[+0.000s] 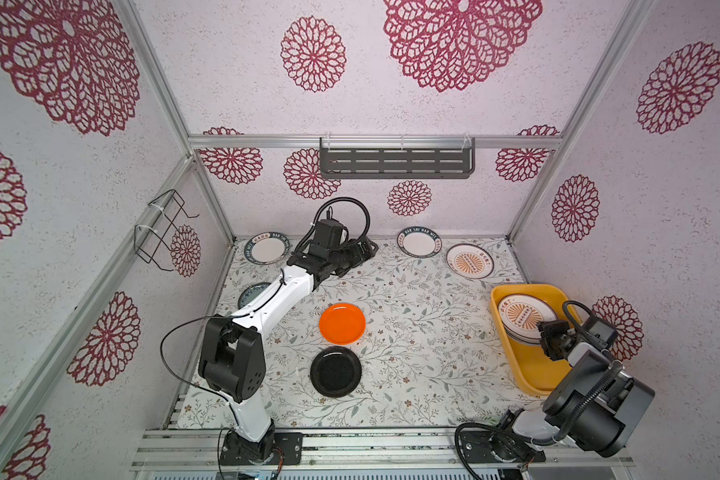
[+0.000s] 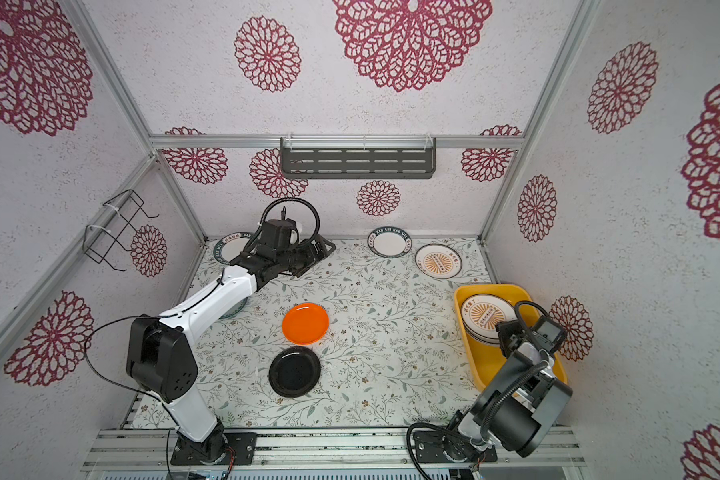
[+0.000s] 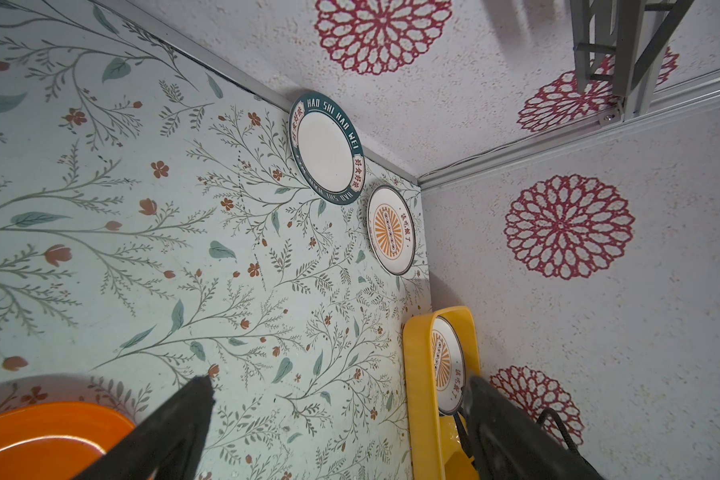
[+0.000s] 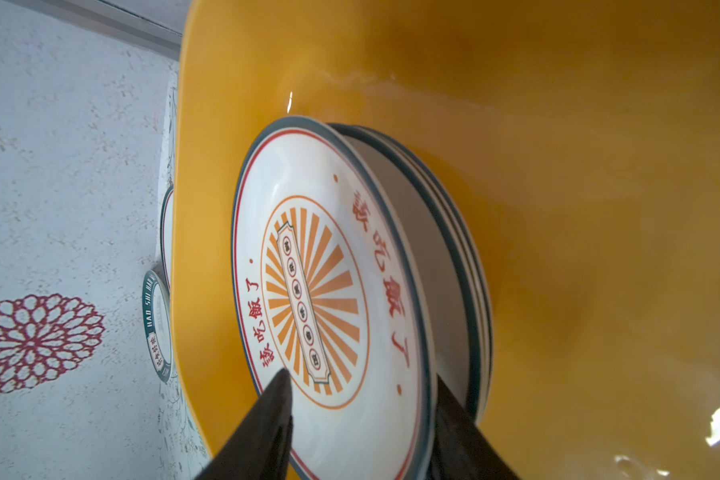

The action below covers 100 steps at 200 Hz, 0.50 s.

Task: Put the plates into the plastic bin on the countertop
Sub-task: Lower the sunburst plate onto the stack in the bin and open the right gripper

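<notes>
Over the middle of the yellow-orange rectangular plastic bin (image 1: 528, 374), the right gripper (image 4: 362, 378) stands partly open. Its black fingers straddle the rim of the top white plate with an orange sunburst (image 4: 316, 291). One finger lies over the face and the other beyond the rim; whether either touches is unclear. That plate lies flat, face up, on a stack at the bin's far end, and the plates beneath show only their rims. The bin's long side runs front to back along the right wall, on the leaf-printed white countertop (image 1: 412, 316). The left gripper (image 3: 336, 380) hangs wide open and empty near the back wall. A blue-patterned plate (image 1: 252, 293) is mostly hidden under the left arm.
</notes>
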### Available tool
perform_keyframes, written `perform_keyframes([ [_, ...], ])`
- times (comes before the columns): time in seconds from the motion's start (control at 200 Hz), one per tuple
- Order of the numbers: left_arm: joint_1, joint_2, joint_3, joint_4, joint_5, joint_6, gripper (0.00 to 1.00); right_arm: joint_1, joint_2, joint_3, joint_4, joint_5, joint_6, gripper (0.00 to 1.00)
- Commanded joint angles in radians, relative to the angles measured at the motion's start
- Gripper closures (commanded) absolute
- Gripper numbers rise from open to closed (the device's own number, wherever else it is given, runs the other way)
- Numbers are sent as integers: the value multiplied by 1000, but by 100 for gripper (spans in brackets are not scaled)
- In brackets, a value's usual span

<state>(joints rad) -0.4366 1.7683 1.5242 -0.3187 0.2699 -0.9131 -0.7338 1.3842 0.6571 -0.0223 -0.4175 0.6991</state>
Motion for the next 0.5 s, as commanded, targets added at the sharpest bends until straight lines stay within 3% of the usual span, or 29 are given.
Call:
perform_keyframes([
  [0.0, 2, 5, 12, 17, -13, 8, 3, 7, -60, 42, -64, 25, -47, 38],
  [0.21, 3, -20, -8, -47, -55, 38, 3, 7, -102, 111, -225, 132, -96, 22],
  [0.495, 57, -122, -140, -66, -127, 10, 3, 23, -226, 110, -306, 145, -92, 15],
])
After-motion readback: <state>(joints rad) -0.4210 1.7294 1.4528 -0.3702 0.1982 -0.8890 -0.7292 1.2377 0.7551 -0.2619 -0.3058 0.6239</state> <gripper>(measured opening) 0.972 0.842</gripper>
